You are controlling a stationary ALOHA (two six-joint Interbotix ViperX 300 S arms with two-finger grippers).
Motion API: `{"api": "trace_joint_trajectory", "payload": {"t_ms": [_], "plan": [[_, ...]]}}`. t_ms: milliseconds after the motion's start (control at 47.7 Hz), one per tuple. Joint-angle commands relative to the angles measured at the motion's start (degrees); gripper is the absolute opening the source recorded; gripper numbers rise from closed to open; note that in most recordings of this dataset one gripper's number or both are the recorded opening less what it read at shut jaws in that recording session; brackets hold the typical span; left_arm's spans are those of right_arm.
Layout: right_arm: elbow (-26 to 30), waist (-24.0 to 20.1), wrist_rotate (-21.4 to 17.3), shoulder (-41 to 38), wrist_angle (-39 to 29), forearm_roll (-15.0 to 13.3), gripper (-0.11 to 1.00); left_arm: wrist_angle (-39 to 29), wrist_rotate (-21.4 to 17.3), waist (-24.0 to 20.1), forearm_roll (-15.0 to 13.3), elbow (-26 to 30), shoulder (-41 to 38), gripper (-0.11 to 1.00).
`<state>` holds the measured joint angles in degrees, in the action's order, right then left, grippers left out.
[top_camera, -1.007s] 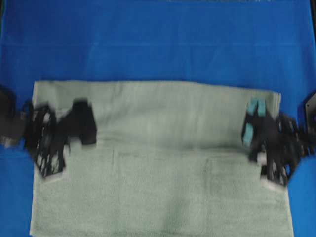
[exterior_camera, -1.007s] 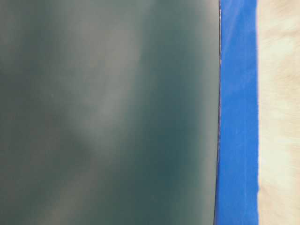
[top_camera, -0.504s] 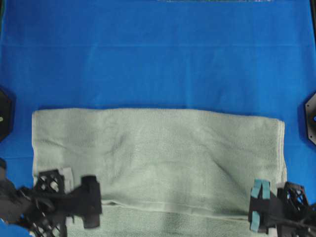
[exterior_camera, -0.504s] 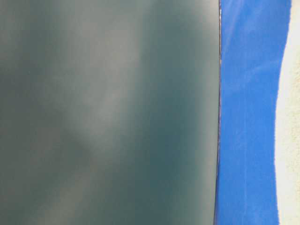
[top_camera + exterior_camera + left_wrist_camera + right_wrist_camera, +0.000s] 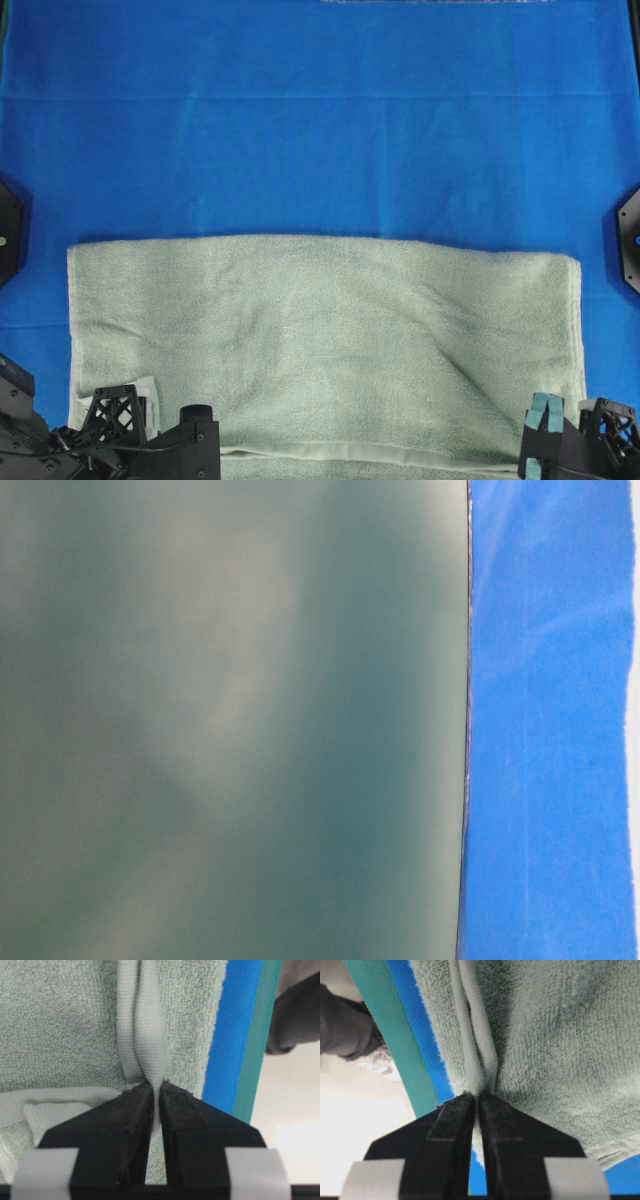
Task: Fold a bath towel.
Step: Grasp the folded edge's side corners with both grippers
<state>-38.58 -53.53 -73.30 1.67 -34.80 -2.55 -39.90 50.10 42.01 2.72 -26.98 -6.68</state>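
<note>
The bath towel (image 5: 320, 340), pale sage-green terry, lies doubled over on the near half of the blue cloth, its folded edge facing the far side. At its near left corner my left gripper (image 5: 205, 445) is shut on the towel's hemmed edge; the left wrist view shows the hem (image 5: 150, 1035) pinched between the black fingertips of that gripper (image 5: 156, 1086). My right gripper (image 5: 538, 445), with teal-taped fingers, is shut on the near right corner; the right wrist view shows the doubled hem (image 5: 479, 1055) running into its closed tips (image 5: 476, 1096).
The bright blue cloth (image 5: 320, 130) covers the table beyond the towel. Black arm bases sit at the left (image 5: 8, 240) and right (image 5: 630, 250) edges. A teal band (image 5: 256, 1060) marks the table's near edge. A dark blurred panel (image 5: 230, 720) fills most of the table-level view.
Both grippers have moved toward the near edge with the towel's edge in them. The fold line has followed, and the pale towel has almost slid out of the table-level view.
</note>
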Motion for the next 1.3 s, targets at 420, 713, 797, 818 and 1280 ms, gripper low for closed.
{"api": "trace_joint_trajectory", "payload": {"t_ms": [420, 713, 797, 818, 1280], "plan": [[1.8, 0.4, -1.3, 2.2, -2.5, -3.5, 0.5, -7.3, -1.2, -0.5, 0.3, 2.2, 3.6, 0.81], [2.4, 2.7, -1.3, 10.5, -17.5, -9.8, 0.58, -22.6, -1.9, -1.6, 9.2, 6.3, 12.2, 0.75], [0.0, 5.8, -1.0, 13.3, -21.6, -12.7, 0.58, -24.5, -2.5, -3.6, 12.5, 4.1, 14.2, 0.75], [-0.9, 6.9, -0.8, 14.0, -22.5, -13.4, 0.58, -24.8, -2.8, -4.7, 13.1, 2.9, 14.9, 0.75], [-16.1, 30.8, 15.3, 28.1, -15.9, -15.4, 0.58, -15.5, -11.1, -22.7, 13.4, -13.5, 22.9, 0.75]]}}
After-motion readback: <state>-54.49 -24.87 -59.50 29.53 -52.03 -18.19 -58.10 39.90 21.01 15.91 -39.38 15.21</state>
